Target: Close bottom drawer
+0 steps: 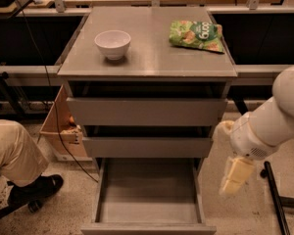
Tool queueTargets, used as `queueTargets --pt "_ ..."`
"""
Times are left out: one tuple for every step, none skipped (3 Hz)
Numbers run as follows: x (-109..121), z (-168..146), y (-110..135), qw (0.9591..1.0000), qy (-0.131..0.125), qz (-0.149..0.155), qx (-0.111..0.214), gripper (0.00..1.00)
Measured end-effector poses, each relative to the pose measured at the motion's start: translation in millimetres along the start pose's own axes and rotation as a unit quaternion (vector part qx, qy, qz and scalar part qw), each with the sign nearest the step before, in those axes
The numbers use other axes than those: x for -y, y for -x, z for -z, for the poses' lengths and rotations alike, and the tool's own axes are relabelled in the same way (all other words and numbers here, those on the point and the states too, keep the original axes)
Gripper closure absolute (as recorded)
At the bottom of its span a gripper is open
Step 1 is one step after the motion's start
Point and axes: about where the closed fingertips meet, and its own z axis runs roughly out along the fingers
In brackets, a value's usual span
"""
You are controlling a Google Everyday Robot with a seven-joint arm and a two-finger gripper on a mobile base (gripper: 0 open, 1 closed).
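The bottom drawer (pixel 148 227) of the grey metal cabinet (pixel 147 67) is pulled far out toward me, its shallow grey tray empty. The middle drawer (pixel 147 147) and top drawer (pixel 147 111) stand slightly open above it. My gripper (pixel 235 176) hangs from the white arm (pixel 279 116) at the right, just beside the bottom drawer's right side and a little above it, pointing down. It touches nothing.
A white bowl (pixel 112 43) and a green snack bag (pixel 198 35) lie on the cabinet top. A seated person's leg and shoe (pixel 19 160) are at the left. A cardboard box (pixel 61 131) stands left of the cabinet. A black pole (pixel 274 199) lies on the floor at the right.
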Motion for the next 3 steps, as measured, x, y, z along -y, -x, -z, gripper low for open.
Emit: queueTargets --pt "-21.4 -89.7 -14.9 0.9991 0.03 -0.013 0.025 0.0" --pt "-27.2 -99.0 -16.7 0.9989 0.034 -0.013 0.029 0.0" --pt "-35.1 -143.0 -24.3 0.998 0.049 -0.002 0.04 0.0"
